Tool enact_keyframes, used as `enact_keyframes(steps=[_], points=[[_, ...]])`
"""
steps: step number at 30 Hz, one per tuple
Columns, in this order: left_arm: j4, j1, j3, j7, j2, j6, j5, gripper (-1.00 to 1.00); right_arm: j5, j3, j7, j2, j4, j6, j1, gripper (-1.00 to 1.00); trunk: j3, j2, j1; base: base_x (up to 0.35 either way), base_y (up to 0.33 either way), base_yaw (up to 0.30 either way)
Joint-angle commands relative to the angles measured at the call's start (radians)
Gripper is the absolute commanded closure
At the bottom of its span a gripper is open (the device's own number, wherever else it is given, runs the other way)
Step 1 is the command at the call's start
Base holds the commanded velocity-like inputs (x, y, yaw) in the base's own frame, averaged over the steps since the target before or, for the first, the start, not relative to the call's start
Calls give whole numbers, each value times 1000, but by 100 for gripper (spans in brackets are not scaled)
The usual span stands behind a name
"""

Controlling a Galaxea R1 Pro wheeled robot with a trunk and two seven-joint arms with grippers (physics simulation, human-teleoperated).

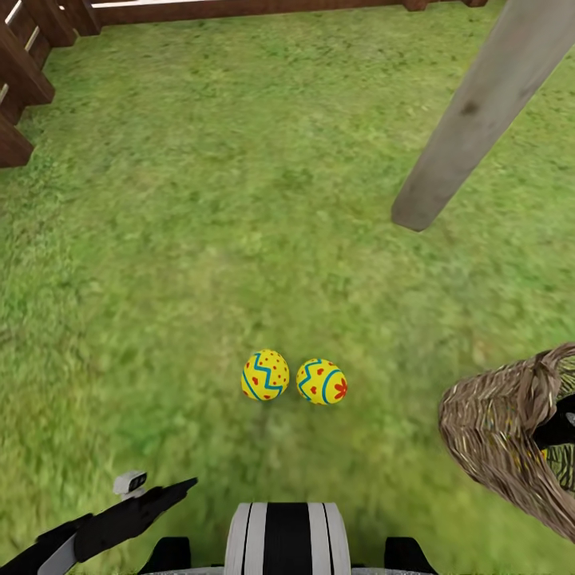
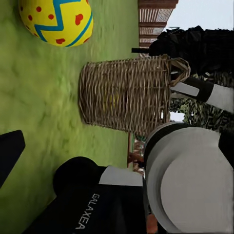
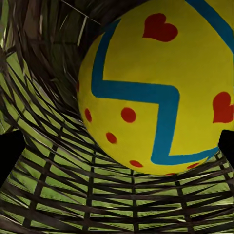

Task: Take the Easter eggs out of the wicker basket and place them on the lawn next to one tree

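My right gripper (image 1: 559, 427) sits inside the wicker basket (image 1: 499, 435) at 4 o'clock; I cannot tell its jaw spread. The third egg (image 3: 156, 87) lies close ahead. I centre both fingers around it before closing, then carry it to the two eggs (image 1: 265, 374) (image 1: 321, 381) below the tree trunk (image 1: 479, 112).

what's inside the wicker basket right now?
One Easter egg lies inside the wicker basket, against its woven wall. The right arm reaches in; whether its tool grips the egg can't be told.
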Motion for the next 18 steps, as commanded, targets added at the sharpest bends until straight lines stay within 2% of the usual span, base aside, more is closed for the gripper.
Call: enact_keyframes(steps=[1, 3, 9, 13, 18], points=[[-8, 3, -7, -3, 2, 12, 9, -100, -3, 6, -1, 0, -1, 0, -3, -100, -5, -1, 0, 0, 0, 0], [-24, 14, -7, -3, 4, 14, 11, -100, -3, 6, -3, 5, -1, 0, -4, -100, -12, -1, 1, 0, 0, 0], [-34, 21, -7, -3, 6, 16, 14, -100, -3, 3, -12, 7, -1, 0, -4, -100, -12, -1, 1, 0, 0, 0], [-31, 22, -7, -3, 7, 16, 14, -100, -4, -2, -72, 1, 3, 0, -4, -100, -12, -1, 1, 0, 0, 0], [-29, 22, -8, -3, 6, 16, 14, -100, -4, -19, -160, 3, 55, -6, -4, -100, -12, -1, 1, 0, 0, 0]])
